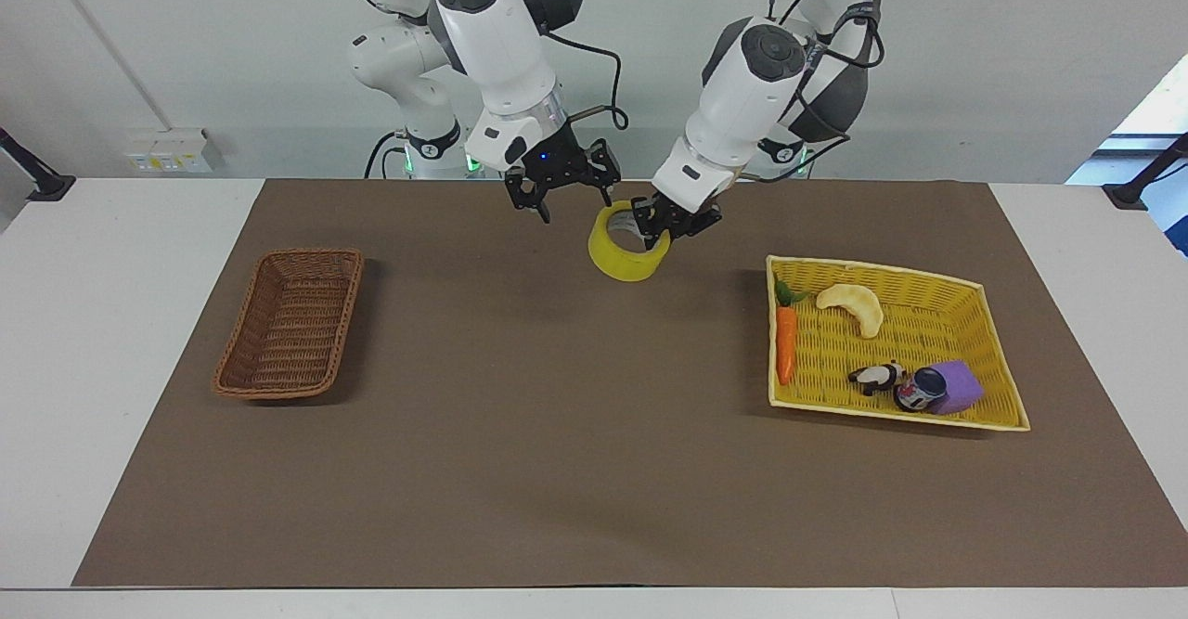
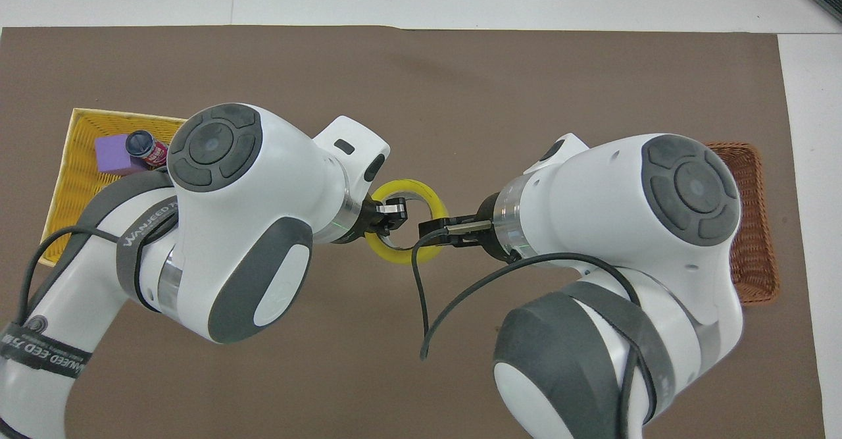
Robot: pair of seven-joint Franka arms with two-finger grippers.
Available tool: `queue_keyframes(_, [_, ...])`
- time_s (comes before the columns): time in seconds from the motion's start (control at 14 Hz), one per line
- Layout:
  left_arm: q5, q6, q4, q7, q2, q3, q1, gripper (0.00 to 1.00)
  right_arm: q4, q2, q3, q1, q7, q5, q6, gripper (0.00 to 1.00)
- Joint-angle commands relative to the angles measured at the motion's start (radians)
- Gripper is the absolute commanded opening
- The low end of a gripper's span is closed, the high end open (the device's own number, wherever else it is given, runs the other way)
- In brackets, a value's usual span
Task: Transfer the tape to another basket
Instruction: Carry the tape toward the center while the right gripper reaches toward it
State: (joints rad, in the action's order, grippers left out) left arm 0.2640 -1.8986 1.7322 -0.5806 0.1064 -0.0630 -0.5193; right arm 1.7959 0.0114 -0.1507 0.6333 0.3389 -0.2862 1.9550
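Note:
The tape (image 1: 624, 252), a yellow ring with a grey-white core, hangs in the air over the brown mat between the two baskets. My left gripper (image 1: 661, 221) is shut on its rim, one finger inside the ring; in the overhead view the gripper (image 2: 388, 214) shows inside the tape (image 2: 431, 195). My right gripper (image 1: 571, 199) is open and empty, in the air close beside the tape toward the right arm's end. The dark-brown wicker basket (image 1: 292, 322) stands empty at the right arm's end of the mat; it also shows in the overhead view (image 2: 756, 261).
A bright-yellow basket (image 1: 891, 271) stands at the left arm's end, holding a carrot toy (image 1: 786, 341), a pale crescent toy (image 1: 854, 305), a small panda figure (image 1: 877, 377), a can (image 1: 919, 389) and a purple block (image 1: 956, 385). The brown mat (image 1: 557, 470) covers the table.

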Motion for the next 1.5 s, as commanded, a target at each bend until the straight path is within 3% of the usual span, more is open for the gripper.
queue_keyframes(0.0, [0.023,0.032,0.0,-0.017,-0.04,0.008,-0.031,0.0,0.048,-0.021,0.005,-0.011,-0.021,-0.028,0.079,1.0])
queue_keyframes(0.86, [0.029,0.023,-0.019,-0.067,-0.056,-0.018,-0.028,0.0,0.083,-0.022,0.005,-0.014,-0.035,-0.028,0.116,1.0])
queue_keyframes(1.43, [0.029,-0.096,-0.011,-0.078,-0.047,-0.012,-0.008,0.0,0.077,-0.071,0.003,-0.049,-0.136,-0.06,0.024,1.0])
